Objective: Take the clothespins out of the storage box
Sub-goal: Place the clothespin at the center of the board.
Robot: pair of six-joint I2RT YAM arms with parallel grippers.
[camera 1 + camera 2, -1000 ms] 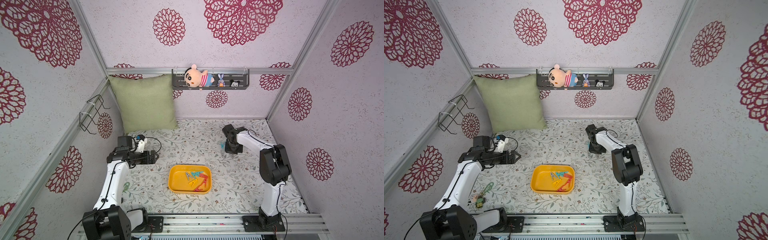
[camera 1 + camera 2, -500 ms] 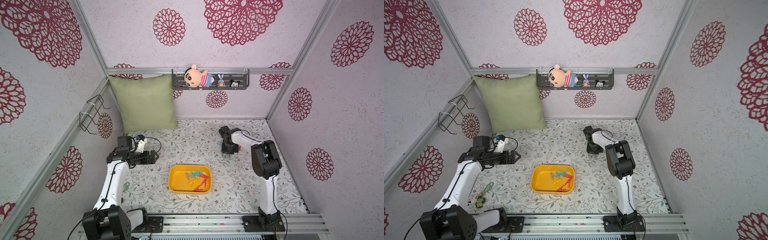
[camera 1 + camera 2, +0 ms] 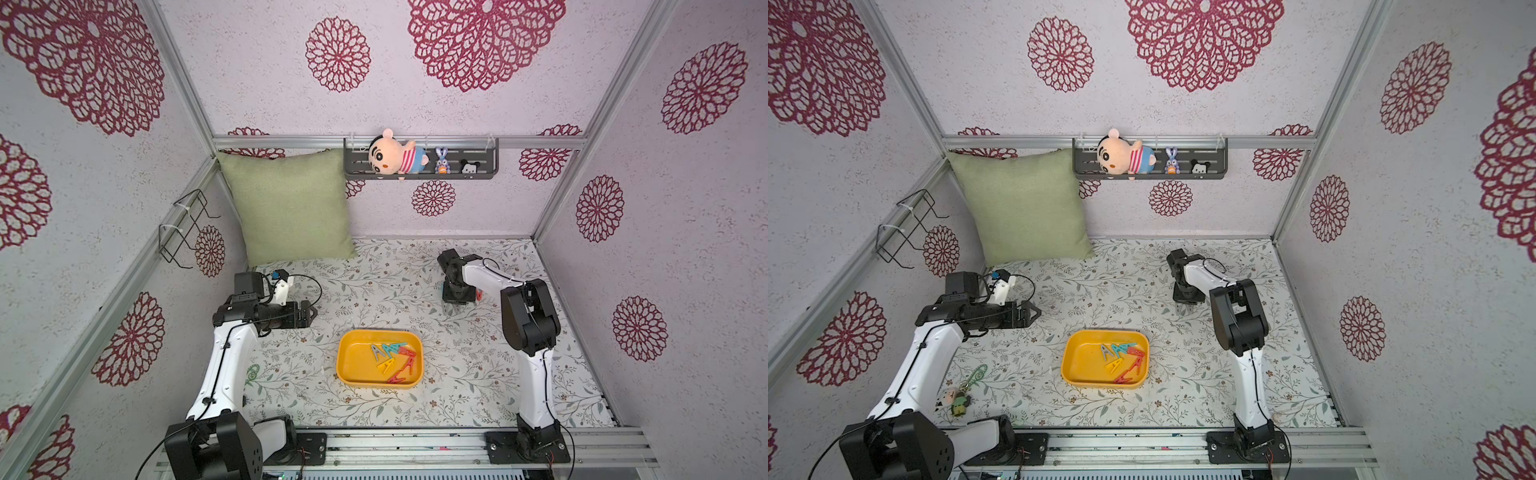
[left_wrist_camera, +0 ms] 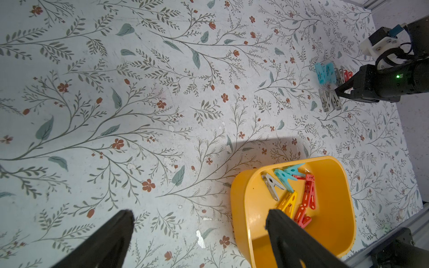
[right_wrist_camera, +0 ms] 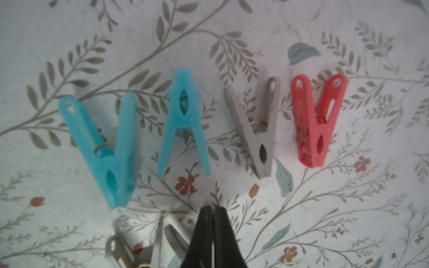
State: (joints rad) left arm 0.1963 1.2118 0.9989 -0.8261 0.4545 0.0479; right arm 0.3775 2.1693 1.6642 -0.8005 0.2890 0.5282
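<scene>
Grey clothespins (image 4: pixel 329 101) sat just under the right gripper's (image 5: pixel 213 208) shut fingers (image 5: pixel 204 225), so it needed a straight lift; left gripper's (image 4: pixel 199 213) gaped wide

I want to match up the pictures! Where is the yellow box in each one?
Both top views: the yellow box sits on the table, in the middle near its front edge.
Left wrist: it is partly behind a finger of the open left claw.
Right wrist: not in it; only loose clothespins show.
Shared landmark: the shut right claw appears in every view.
</scene>
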